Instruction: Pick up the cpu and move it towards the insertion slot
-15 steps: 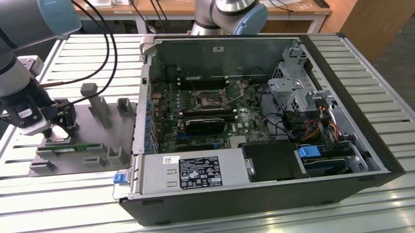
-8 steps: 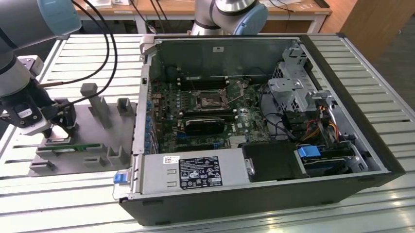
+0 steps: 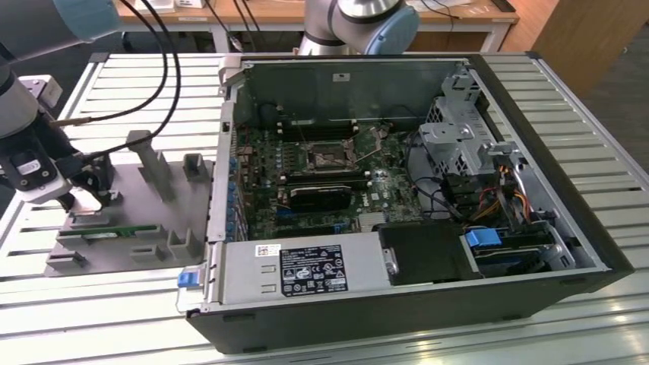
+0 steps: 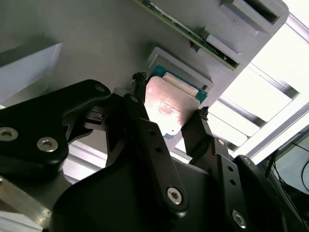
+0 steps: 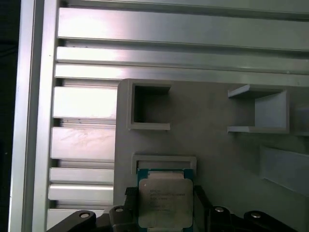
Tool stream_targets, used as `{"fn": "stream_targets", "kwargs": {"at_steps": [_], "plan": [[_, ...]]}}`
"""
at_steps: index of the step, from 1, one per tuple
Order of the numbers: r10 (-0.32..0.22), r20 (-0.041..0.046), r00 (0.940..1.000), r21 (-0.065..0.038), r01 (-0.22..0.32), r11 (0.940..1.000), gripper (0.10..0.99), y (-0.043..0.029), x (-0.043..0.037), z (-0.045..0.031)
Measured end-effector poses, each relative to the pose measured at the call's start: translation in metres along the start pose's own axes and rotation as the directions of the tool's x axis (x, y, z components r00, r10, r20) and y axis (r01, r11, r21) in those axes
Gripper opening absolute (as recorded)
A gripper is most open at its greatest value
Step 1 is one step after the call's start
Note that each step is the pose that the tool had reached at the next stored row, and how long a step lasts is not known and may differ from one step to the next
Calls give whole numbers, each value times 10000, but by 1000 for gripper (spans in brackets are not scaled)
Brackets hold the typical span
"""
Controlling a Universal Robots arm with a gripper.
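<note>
Found in both wrist views: the cpu, silvery top up, green border showing along 1 edge. Sits at a small walled square nest near 1 corner of the grey tray; cannot tell whether resting in it or just raised. Pinched on 2 opposite edges by the black fingers of the gripper, clamped on the chip. Near the nest on the tray: an open square pocket and an upright bracket. Seen in the exterior view with the gripper low over the tray's end at that view's left, just beside a thin green memory stick. Well apart from the insertion slot, shiny-framed with a dark centre, inside the open computer case toward that view's right. All set on a slatted metal table.
</note>
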State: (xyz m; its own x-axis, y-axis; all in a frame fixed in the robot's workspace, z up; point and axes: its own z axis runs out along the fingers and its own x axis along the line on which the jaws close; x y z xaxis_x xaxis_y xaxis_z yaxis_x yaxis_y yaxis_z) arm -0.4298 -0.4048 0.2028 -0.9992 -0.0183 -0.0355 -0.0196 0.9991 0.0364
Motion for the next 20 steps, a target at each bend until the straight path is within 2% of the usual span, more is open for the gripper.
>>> {"fn": "stream_targets", "kwargs": {"at_steps": [20], "plan": [[0, 5, 10000, -1, 0, 10000, 541, 20, -20, -557]]}}
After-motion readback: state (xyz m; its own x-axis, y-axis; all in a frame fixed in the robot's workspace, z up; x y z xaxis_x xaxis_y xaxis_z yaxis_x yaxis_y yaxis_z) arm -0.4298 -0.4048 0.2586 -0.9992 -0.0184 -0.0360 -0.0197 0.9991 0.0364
